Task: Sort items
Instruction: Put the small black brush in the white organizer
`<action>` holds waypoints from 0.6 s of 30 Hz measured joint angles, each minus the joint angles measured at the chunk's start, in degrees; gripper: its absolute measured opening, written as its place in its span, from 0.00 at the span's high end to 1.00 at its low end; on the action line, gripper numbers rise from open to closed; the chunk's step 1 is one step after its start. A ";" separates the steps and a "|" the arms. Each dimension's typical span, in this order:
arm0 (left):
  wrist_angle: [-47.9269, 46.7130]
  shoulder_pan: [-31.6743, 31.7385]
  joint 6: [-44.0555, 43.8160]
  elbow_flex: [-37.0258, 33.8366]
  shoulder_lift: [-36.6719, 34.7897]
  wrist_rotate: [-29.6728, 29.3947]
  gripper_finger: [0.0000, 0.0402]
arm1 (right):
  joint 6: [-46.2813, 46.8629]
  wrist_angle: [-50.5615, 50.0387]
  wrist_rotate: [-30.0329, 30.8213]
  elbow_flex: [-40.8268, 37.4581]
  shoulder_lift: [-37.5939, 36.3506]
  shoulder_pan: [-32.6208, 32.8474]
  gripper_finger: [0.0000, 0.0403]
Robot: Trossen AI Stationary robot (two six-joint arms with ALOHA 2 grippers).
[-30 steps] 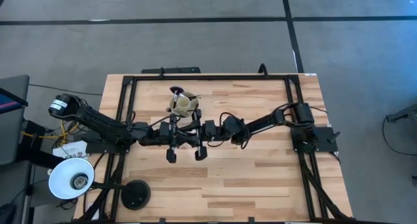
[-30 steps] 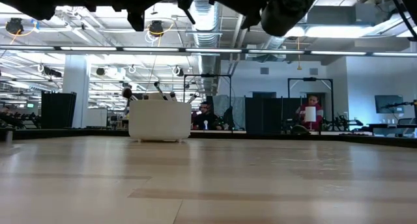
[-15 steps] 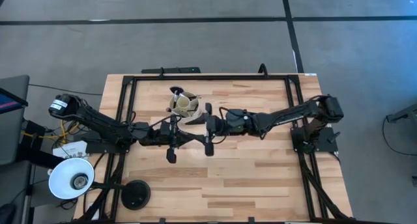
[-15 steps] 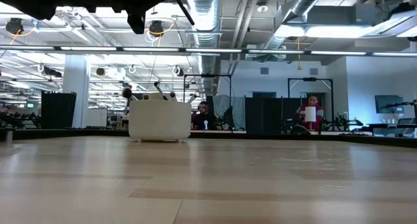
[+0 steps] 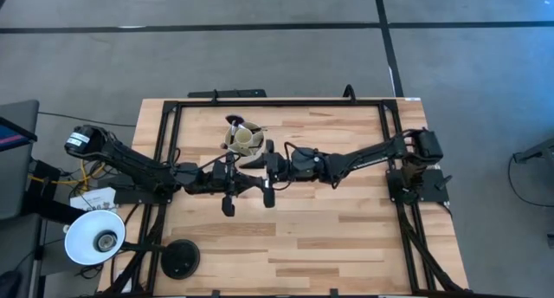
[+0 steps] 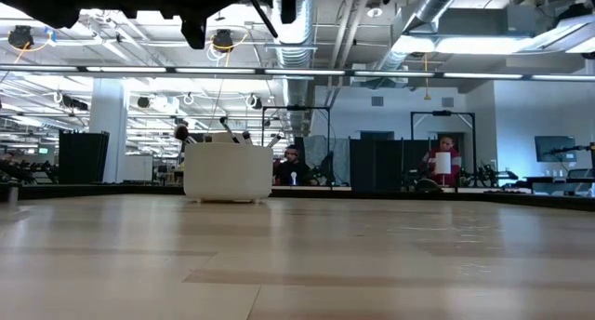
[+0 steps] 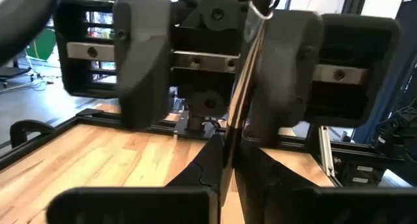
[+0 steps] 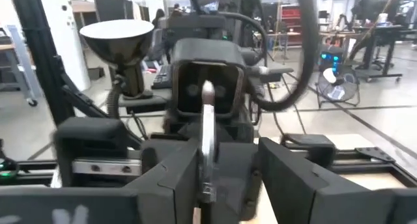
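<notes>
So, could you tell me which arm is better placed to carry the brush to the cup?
Probably left: the left claw is shut on the brush, while the right claw only straddles it, open.

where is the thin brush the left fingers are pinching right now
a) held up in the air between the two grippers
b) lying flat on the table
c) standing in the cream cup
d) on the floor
a: in the left wrist view the thin brush stands pinched in the left gripper, above the table, reaching up between the right gripper's open fingers.

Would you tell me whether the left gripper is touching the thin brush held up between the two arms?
Touching. In the left wrist view the left gripper has its fingers closed on the lower end of the thin brush.
</notes>
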 joint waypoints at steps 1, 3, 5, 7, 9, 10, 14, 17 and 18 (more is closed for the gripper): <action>-0.04 0.00 -0.02 0.00 0.00 -0.06 0.95 | 0.01 -0.09 0.06 0.00 0.00 -0.12 0.65; -0.09 0.02 0.00 0.00 -0.02 -0.17 0.95 | 0.02 0.01 0.04 0.00 -0.04 -0.45 0.68; -0.57 0.02 -0.01 0.00 -0.02 -0.20 0.95 | 0.02 -0.16 -0.12 0.00 -0.15 -0.42 0.73; -0.94 0.02 0.00 0.00 -0.02 -0.41 0.95 | -0.01 -0.36 -0.24 0.00 -0.41 -0.29 0.79; -1.09 0.02 0.00 0.00 -0.02 -0.92 0.95 | -0.26 -0.40 -0.23 0.00 -0.52 0.04 0.86; -1.32 0.02 0.02 0.00 -0.02 -1.01 0.95 | -0.44 -0.60 -0.20 0.00 -0.52 0.12 0.89; -1.69 0.02 0.28 -0.02 -0.02 -1.07 0.93 | -1.08 -1.45 -0.25 0.04 -0.55 0.17 0.97; -1.91 0.04 0.28 -0.09 0.00 -1.10 0.90 | -1.49 -2.28 0.00 0.07 -0.55 0.19 0.96; -1.74 0.04 0.28 -0.09 0.00 -1.09 0.89 | -1.51 -2.33 0.05 0.07 -0.55 0.19 0.96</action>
